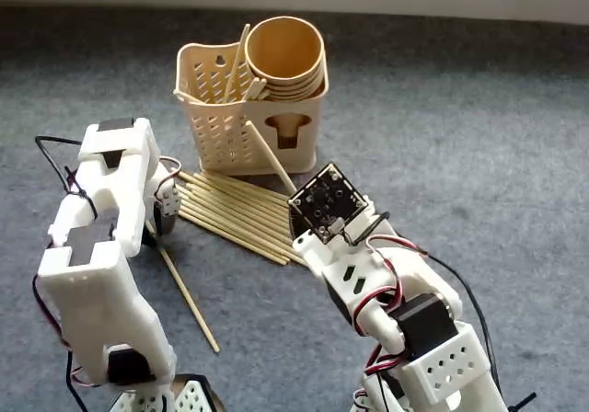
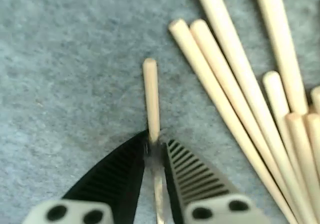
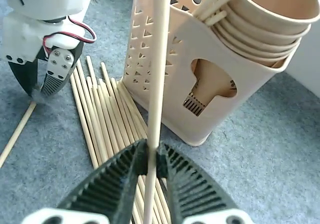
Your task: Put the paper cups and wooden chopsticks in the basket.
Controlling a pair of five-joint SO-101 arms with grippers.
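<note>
A beige slotted basket [image 1: 221, 127] holds a stack of paper cups [image 1: 285, 53] and a few wooden chopsticks [image 1: 235, 67]. Several more chopsticks [image 1: 237, 211] lie in a row on the carpet in front of it. My left gripper [image 2: 156, 146] is down at the carpet, shut on the end of a single chopstick [image 2: 151, 94] that lies apart from the row [image 1: 189, 292]. My right gripper [image 3: 151, 156] is shut on another chopstick [image 3: 159, 59], which slants up against the basket's front [image 1: 271, 159]. In the right wrist view the basket [image 3: 170, 59], the cups [image 3: 270, 19] and the left gripper [image 3: 37, 81] also show.
Grey carpet [image 1: 479, 154] covers the whole surface, with open floor to the right of the basket. The left arm's white body [image 1: 97, 237] stands close to the left end of the chopstick row.
</note>
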